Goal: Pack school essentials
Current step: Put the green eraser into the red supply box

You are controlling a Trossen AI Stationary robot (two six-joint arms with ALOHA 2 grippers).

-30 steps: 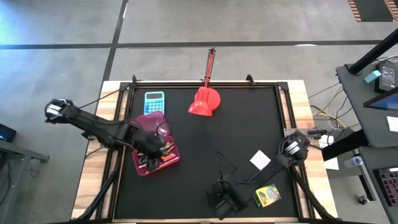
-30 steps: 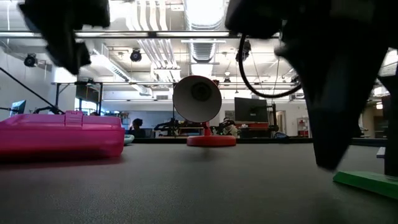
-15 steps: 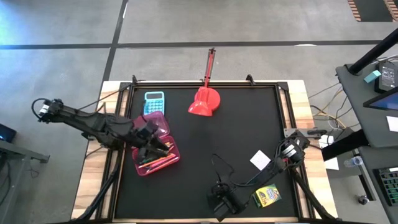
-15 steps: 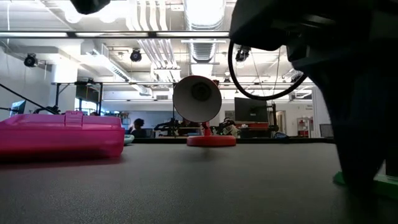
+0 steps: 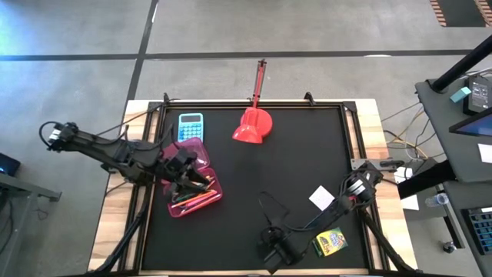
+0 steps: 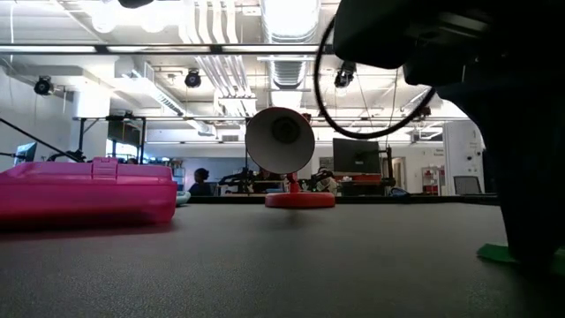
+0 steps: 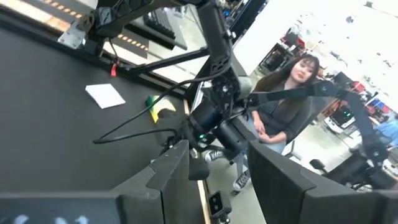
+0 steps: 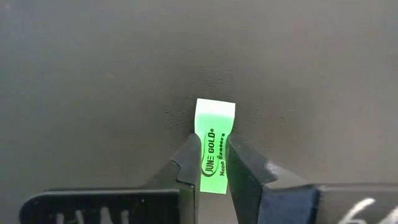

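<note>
Near the front edge of the table (image 5: pixel 246 185), your right claw (image 8: pixel 213 163) had just pinched in from wide open onto a small green eraser (image 8: pixel 214 143); its two fingers (image 8: pixel 186 163) pressed the eraser's sides while it lay flat on the black mat. A second before, that claw stood apart over the same spot, so the grasp looked fresh and the lift not yet begun. Seen from above, the right claw (image 5: pixel 274 245) sat just beside the crayon box (image 5: pixel 329 242), with the white square (image 5: pixel 322 198) a little further back.

Your left claw (image 5: pixel 187 171) hovered over the pink case (image 5: pixel 196 188), fingers spread and holding nothing, and it had drawn back slightly across that case. Pens and pencils (image 5: pixel 194 199) already lay inside.

You probably had a sound hold, but the eraser is narrow, so a slip on lifting was possible. Carrying it to the case came next.
</note>
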